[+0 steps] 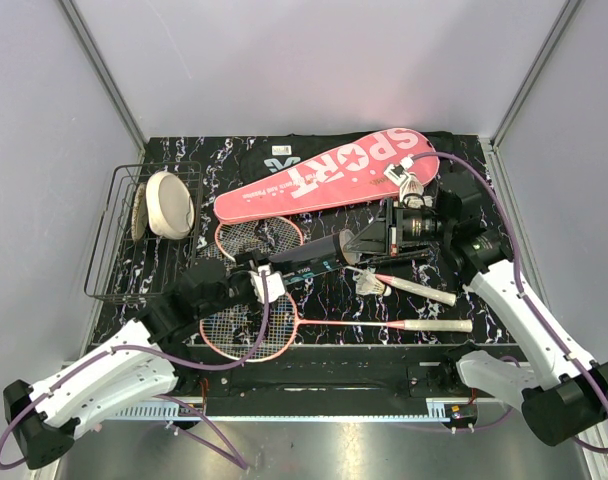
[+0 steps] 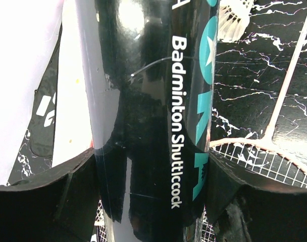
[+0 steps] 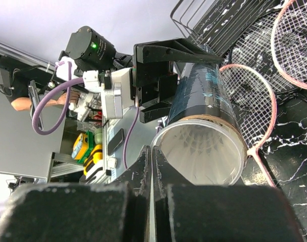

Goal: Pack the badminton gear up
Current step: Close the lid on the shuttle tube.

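My left gripper [image 1: 274,280] is shut on the dark tube [image 1: 319,262] and holds it off the table, its fingers [image 2: 42,201] on either side of the lettered tube [image 2: 148,126]. The open mouth of the tube [image 3: 201,151] faces my right gripper [image 3: 151,151], and white feathers show inside it. That right gripper [image 1: 369,242] is shut on nothing, its tips just beside the rim. Two pink rackets [image 1: 246,330] [image 1: 259,237] lie under the tube. One shuttlecock [image 1: 409,185] sits on the pink SPORT case [image 1: 324,175], another shuttlecock [image 1: 369,285] lies on a racket shaft. The black bag [image 1: 274,155] lies at the back.
A black wire basket [image 1: 114,250] with a cream round disc [image 1: 169,203] in it stands at the left edge. Grey walls close in the table on three sides.
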### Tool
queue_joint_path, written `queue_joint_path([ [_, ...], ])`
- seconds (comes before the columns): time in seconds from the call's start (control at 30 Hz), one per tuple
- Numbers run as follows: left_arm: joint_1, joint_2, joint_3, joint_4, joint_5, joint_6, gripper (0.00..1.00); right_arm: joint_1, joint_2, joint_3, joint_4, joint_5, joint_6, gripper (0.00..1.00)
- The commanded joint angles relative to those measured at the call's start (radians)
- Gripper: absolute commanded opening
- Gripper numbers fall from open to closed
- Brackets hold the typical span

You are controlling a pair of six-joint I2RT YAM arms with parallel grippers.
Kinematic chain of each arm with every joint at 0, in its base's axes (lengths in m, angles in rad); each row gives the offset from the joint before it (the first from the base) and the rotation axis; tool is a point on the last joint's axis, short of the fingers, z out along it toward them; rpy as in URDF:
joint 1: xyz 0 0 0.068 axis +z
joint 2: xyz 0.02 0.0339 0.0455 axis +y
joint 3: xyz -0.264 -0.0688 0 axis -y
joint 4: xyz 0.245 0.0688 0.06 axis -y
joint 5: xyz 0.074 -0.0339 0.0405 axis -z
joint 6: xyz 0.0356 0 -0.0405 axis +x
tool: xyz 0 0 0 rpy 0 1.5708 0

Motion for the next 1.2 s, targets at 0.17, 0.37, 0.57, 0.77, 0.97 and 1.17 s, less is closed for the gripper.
queue_joint_path([
  [0.17,-0.01,-0.098,-0.012,0.251,0.043,-0.033,0.0,0.021,0.002,-0.07,0.137,0.025,0.144,0.0],
  [0.37,-0.01,-0.088,-0.008,0.251,0.052,-0.032,0.0,0.03,0.008,-0.109,0.315,-0.033,0.288,0.0],
  [0.57,-0.011,-0.094,-0.018,0.311,0.109,-0.053,0.0,0.078,0.088,-0.161,0.612,-0.105,0.534,0.0],
  [0.77,-0.013,-0.156,-0.061,0.462,0.185,-0.128,0.0,0.095,0.183,-0.214,0.982,-0.143,0.815,0.34],
  [0.97,-0.013,-0.195,-0.049,0.659,0.254,-0.242,0.0,0.168,0.351,-0.227,1.337,-0.079,1.007,0.47],
  [1.17,-0.013,-0.171,-0.031,0.843,0.313,-0.335,0.0,0.296,0.575,-0.251,1.708,0.034,1.163,0.47],
])
